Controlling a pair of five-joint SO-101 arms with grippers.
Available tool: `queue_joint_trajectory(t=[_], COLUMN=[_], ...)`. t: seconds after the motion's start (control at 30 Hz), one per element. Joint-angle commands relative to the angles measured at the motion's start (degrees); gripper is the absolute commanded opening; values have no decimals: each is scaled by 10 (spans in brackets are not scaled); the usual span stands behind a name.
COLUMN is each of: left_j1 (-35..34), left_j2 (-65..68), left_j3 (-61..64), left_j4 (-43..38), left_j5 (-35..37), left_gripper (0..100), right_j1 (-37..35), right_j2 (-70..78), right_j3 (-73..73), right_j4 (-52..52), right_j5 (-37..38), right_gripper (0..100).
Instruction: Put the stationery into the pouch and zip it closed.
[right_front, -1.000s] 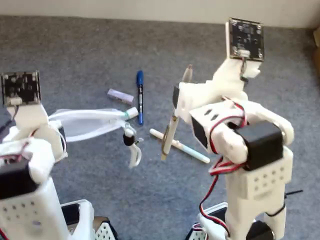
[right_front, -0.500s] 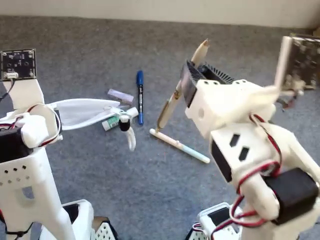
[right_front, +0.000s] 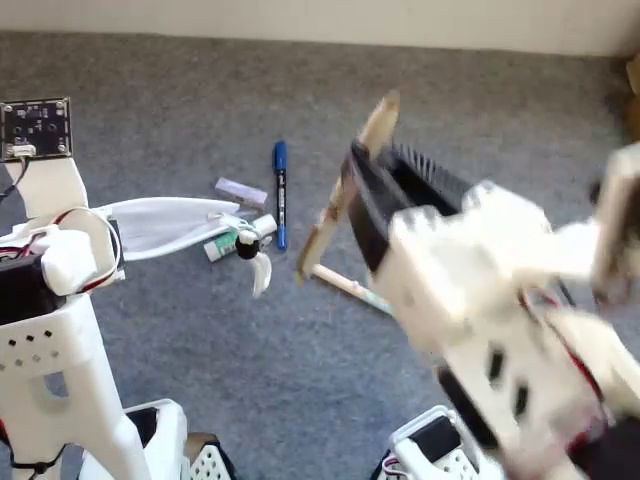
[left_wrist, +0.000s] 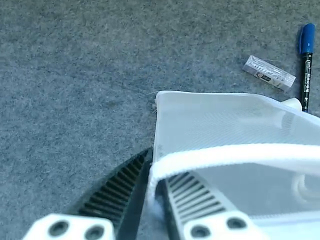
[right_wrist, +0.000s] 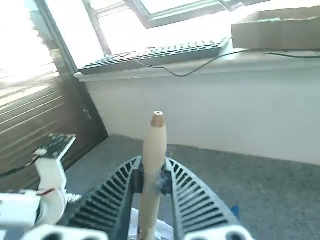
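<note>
Right wrist view shows the right gripper (right_wrist: 152, 176) pinching a tan wooden pencil (right_wrist: 154, 142), its long axis steeply tilted. The white mesh pouch (right_front: 160, 226) lies over the carpet; the left gripper (left_wrist: 151, 172) pinches its rim. The pencil is well apart from the pouch, on its far side from that gripper.

we find the pouch (right_front: 160, 228) at the left of the carpet (right_front: 150, 100), its left end pinched in the left gripper (left_wrist: 154, 167). a tube (right_front: 232, 241) lies at its right end, an eraser (right_front: 241, 192) just beyond it, and the marker (right_front: 280, 195) right of both. farther right and nearer lies the pen (right_front: 345, 285), by the lower end of the tilted pencil (right_front: 322, 225) clamped in the right gripper (right_wrist: 154, 167).
</note>
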Motion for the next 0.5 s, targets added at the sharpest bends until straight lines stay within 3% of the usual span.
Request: queue_joint_trajectory(t=[0.0, 0.47], left_j1=[-3, -2], left_j2=[8, 8], left_j3=[-9, -8], left_j4=[-2, 2], left_j5=[-1, -1], left_gripper=[5, 5], right_j1=[-18, -21], right_j2=[-59, -222], right_j3=[39, 438], right_j4=[3, -394], right_j5=[21, 21], right_gripper=[5, 5])
